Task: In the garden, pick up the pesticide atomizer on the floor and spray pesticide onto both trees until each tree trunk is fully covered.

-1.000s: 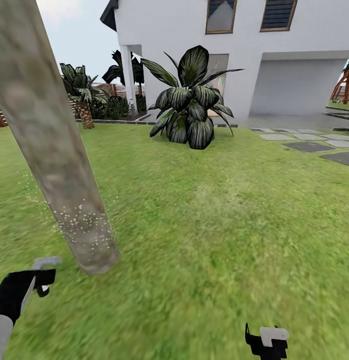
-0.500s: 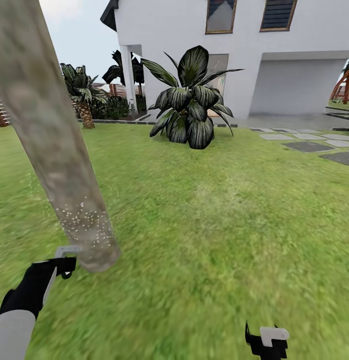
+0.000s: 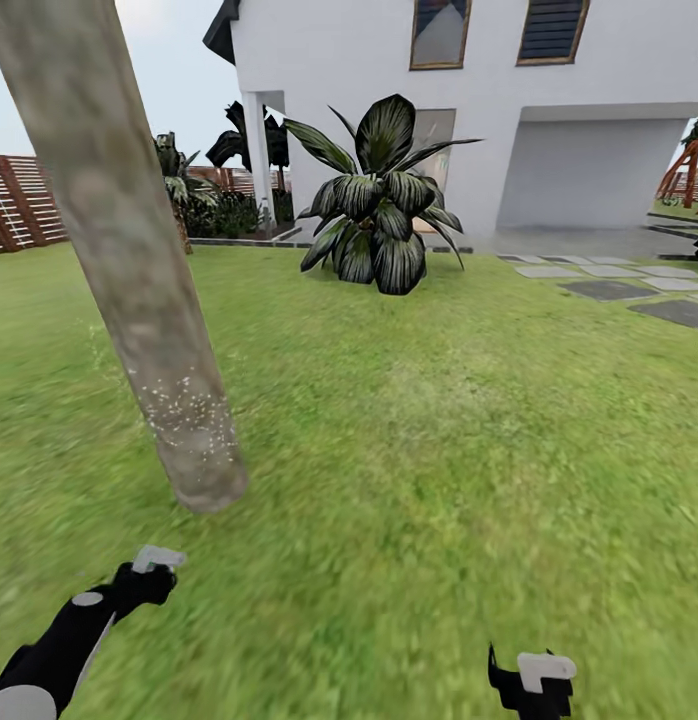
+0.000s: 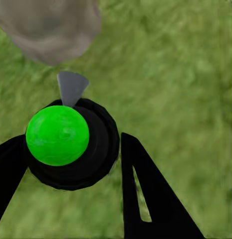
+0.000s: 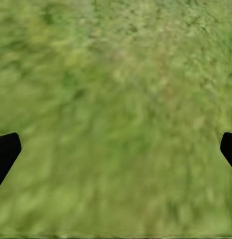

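1. On the lawn (image 3: 439, 450) before a white house (image 3: 509, 110), the left pincer (image 3: 149, 575) is clenching the atomizer (image 4: 71, 144), its grey nozzle (image 4: 72, 87) pointing at the base of the leaning tree trunk (image 3: 139, 300).
2. White specks of pesticide (image 3: 189, 410) are dotting the trunk's lower part.
3. Low at the right, the right pincer (image 3: 534, 680) is hovering over grass, released, its fingertips (image 5: 6, 152) standing wide apart.
4. A dark broad-leaved plant (image 3: 379, 220) is standing near the house.
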{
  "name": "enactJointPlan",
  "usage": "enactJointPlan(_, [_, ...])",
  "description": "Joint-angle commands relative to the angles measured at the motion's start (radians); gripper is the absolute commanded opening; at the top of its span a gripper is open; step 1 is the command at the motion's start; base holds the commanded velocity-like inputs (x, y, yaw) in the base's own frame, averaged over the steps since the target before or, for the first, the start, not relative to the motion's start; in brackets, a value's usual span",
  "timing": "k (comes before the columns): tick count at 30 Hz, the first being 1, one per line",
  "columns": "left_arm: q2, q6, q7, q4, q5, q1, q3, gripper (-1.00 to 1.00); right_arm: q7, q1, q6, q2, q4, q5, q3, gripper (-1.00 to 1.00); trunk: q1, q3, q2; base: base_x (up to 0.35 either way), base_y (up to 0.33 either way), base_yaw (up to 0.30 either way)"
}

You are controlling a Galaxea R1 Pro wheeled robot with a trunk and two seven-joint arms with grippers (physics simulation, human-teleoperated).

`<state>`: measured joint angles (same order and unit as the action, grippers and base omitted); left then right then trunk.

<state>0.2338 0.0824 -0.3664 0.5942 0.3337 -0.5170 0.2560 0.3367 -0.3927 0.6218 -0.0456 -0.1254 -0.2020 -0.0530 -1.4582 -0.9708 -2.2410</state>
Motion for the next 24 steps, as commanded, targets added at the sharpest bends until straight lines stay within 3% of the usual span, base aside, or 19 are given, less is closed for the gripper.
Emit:
enactJointPlan(1, [0.001, -0.035, -0.055, -0.005, 0.020, 0.003, -0.003, -1.00, 0.000, 0.000, 0.000, 0.001, 0.000, -0.001, 0.001, 1.00, 0.000, 0.000, 0.000, -0.340, 0.000, 0.000])
enactJointPlan(3, [0.002, -0.071, -0.184, -0.001, 0.055, 0.005, -0.004, -1.00, -0.001, 0.000, 0.001, 0.001, -0.003, -0.003, 0.010, 1.00, 0.000, 0.000, 0.000, -0.340, 0.000, 0.000])
enactJointPlan(4, [0.002, -0.077, -0.249, 0.002, 0.068, 0.004, -0.004, -1.00, -0.002, 0.000, 0.001, 0.001, -0.007, -0.011, 0.035, 1.00, 0.000, 0.000, 0.000, -0.340, 0.000, 0.000])
enactJointPlan(7, [0.010, -0.085, -0.418, 0.007, 0.125, -0.007, -0.004, -1.00, -0.002, -0.001, 0.000, 0.001, -0.051, -0.084, 0.171, 1.00, 0.000, 0.000, 0.000, -0.281, 0.000, 0.000])
enactJointPlan(9, [0.015, -0.086, -0.476, 0.008, 0.169, -0.010, -0.004, -1.00, -0.017, -0.001, -0.003, 0.002, -0.117, -0.117, 0.226, 1.00, 0.000, 0.000, 0.000, -0.103, 0.000, 0.000])
enactJointPlan(11, [0.015, -0.088, -0.492, 0.009, 0.207, -0.010, -0.004, -1.00, -0.167, -0.001, -0.028, 0.002, -0.169, -0.138, 0.258, 1.00, 0.000, 0.000, 0.000, -0.027, 0.000, 0.000])
enactJointPlan(14, [0.011, -0.126, -0.498, 0.007, 0.250, -0.009, -0.006, -1.00, -0.504, -0.017, -0.164, 0.000, -0.218, -0.142, 0.268, 1.00, 0.000, 0.000, 0.000, -0.005, 0.000, 0.000])
enactJointPlan(16, [0.007, -0.137, -0.499, 0.007, 0.274, -0.008, -0.026, -1.00, -0.628, -0.030, -0.191, 0.002, -0.269, -0.143, 0.270, 1.00, 0.000, 0.000, 0.000, -0.001, 0.000, 0.000])
enactJointPlan(17, [0.005, -0.139, -0.500, 0.006, 0.288, -0.008, -0.055, -1.00, -0.681, -0.034, -0.197, 0.002, -0.298, -0.143, 0.270, 1.00, 0.000, 0.000, 0.000, 0.000, 0.000, 0.000])
enactJointPlan(19, [0.003, -0.137, -0.499, 0.006, 0.301, -0.009, -0.148, -1.00, -0.774, -0.038, -0.202, 0.002, -0.352, -0.143, 0.271, 1.00, 0.000, 0.000, 0.000, 0.000, 0.000, 0.000])
enactJointPlan(20, [0.003, -0.137, -0.499, 0.006, 0.303, -0.010, -0.172, -1.00, -0.792, -0.039, -0.202, 0.003, -0.365, -0.143, 0.271, 1.00, 0.000, 0.000, 0.000, 0.000, 0.000, 0.000])
enactJointPlan(21, [0.003, -0.138, -0.500, 0.006, 0.305, -0.010, -0.191, -1.00, -0.806, -0.042, -0.203, 0.003, -0.384, -0.144, 0.271, 1.00, 0.000, 0.000, 0.000, 0.000, 0.000, 0.000])
enactJointPlan(24, [0.002, -0.139, -0.501, 0.004, 0.309, -0.009, -0.203, -1.00, -0.811, -0.046, -0.203, 0.003, -0.395, -0.144, 0.271, 1.00, 0.000, 0.000, 0.000, 0.000, 0.000, 0.000])
